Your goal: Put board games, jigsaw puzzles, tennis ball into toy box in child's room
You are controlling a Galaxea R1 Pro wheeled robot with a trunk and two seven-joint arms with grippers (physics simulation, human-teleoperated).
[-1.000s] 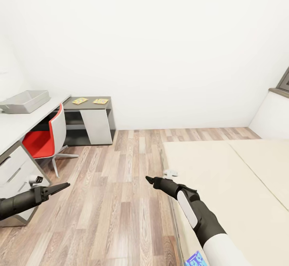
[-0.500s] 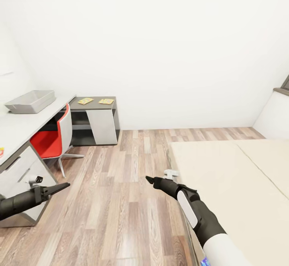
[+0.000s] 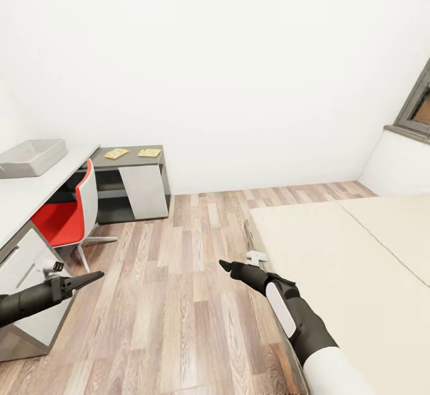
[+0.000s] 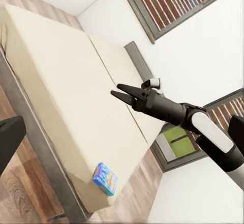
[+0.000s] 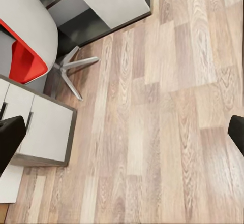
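Observation:
The light grey toy box [image 3: 31, 157] stands on the table [image 3: 27, 198] at the far left. On its lower dark section lie two jigsaw puzzles [image 3: 116, 153] [image 3: 149, 153]. The cream bed [image 3: 352, 258] takes up the right side. A blue board game [image 4: 105, 178] lies near the mattress edge in the left wrist view. My left gripper [image 3: 98, 274] is open and empty over the floor beside the white drawers. My right gripper [image 3: 222, 263] [image 4: 117, 90] is open and empty near the bed's corner. The tennis ball is out of view.
A red and white swivel chair [image 3: 63, 219] sits tucked at the table. Wood-plank floor [image 3: 179, 299] runs between table and bed. A dark-framed window [image 3: 418, 105] sits above a grey-brown ledge at the far right. White drawers [image 5: 40, 127] stand by the chair's base.
The camera has turned: more of the window has come into view at right and the table has shifted left. Both arms hold the same pose.

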